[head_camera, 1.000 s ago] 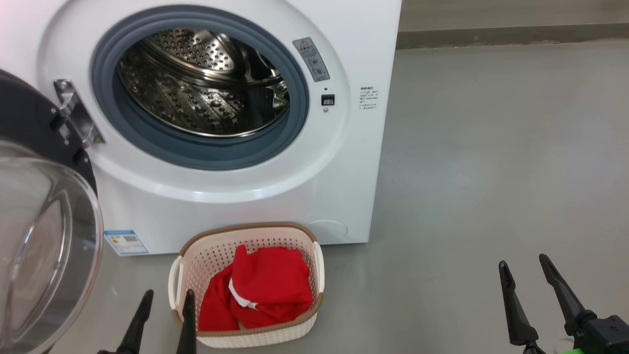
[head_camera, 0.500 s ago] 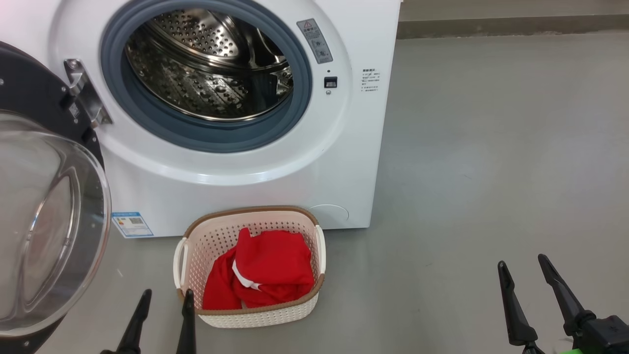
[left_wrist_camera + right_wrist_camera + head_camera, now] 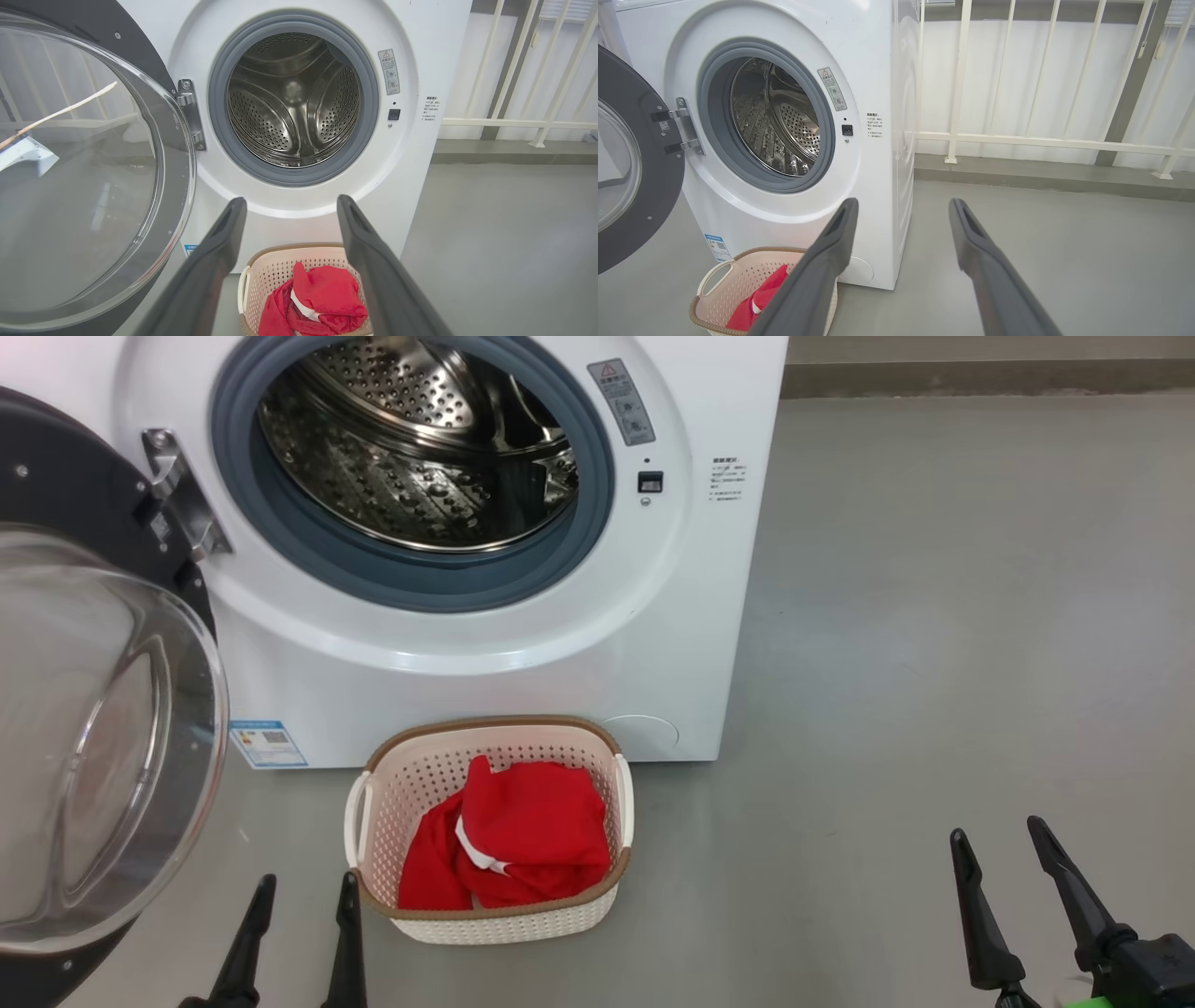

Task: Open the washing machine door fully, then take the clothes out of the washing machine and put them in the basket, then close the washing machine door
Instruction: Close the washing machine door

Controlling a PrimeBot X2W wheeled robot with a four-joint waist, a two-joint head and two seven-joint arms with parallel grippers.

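The washer [image 3: 467, 691] stands at the far left of the grey floor [image 3: 934, 616], and its door [image 3: 93, 737] hangs wide open on the left hinge, glass bowl bulging toward the near side. The steel drum [image 3: 420, 457] looks empty, though its near floor is hidden below the gasket. The basket [image 3: 495, 723] sits on the floor just in front of the washer, below the opening, and the red clothes [image 3: 532, 831] with white trim lie bundled inside it. So unloading seems done, and the step in hand is likely closing the door. The left gripper [image 3: 309, 879] hangs near the basket's left side with its fingers spread and nothing between them; the right gripper [image 3: 995, 828] waits well apart at the near right, likewise spread and empty. The left arm is better placed: it would do well to go round the door's outer black rim and push on the rim, not the glass, sweeping along the hinge arc until the latch catches, keeping clear of the basket. A blue label [image 3: 269, 744] sits low on the front, a grey warning sticker [image 3: 621, 401] with a red triangle is beside the opening, and a small text block [image 3: 724, 479] is right of it; none can be read.
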